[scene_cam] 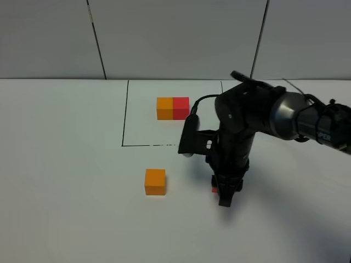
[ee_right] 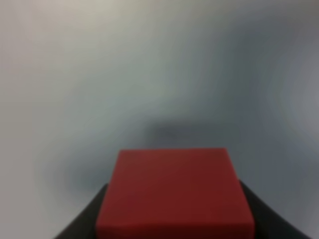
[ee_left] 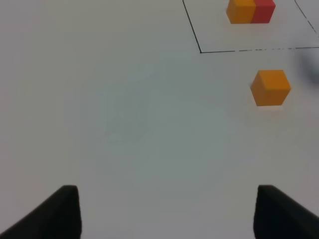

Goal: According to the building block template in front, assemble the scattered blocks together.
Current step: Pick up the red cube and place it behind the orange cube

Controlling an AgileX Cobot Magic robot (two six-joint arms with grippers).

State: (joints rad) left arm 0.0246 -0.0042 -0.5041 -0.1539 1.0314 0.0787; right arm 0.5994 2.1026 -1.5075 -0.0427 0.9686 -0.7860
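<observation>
1. exterior high view: the building block template, orange half on the left and red half on the right, sits near the back of the white table inside the black outline. the loose orange cube rests in front of that outline, unframed. the right gripper points straight down, to the right of the orange cube and apart from it; only a sliver of the red cube shows at its tip. going by the template, red belongs on orange's right side, which would explain this side of approach
2. left wrist view: the left gripper hangs over bare table, fingers wide apart with nothing between them. the orange cube and template lie well ahead, so this arm seems parked out of the way
3. right wrist view: the red cube fills the gap between the dark fingers, which are closed on it from both sides, its top face level. whether it touches the table i cannot tell
</observation>
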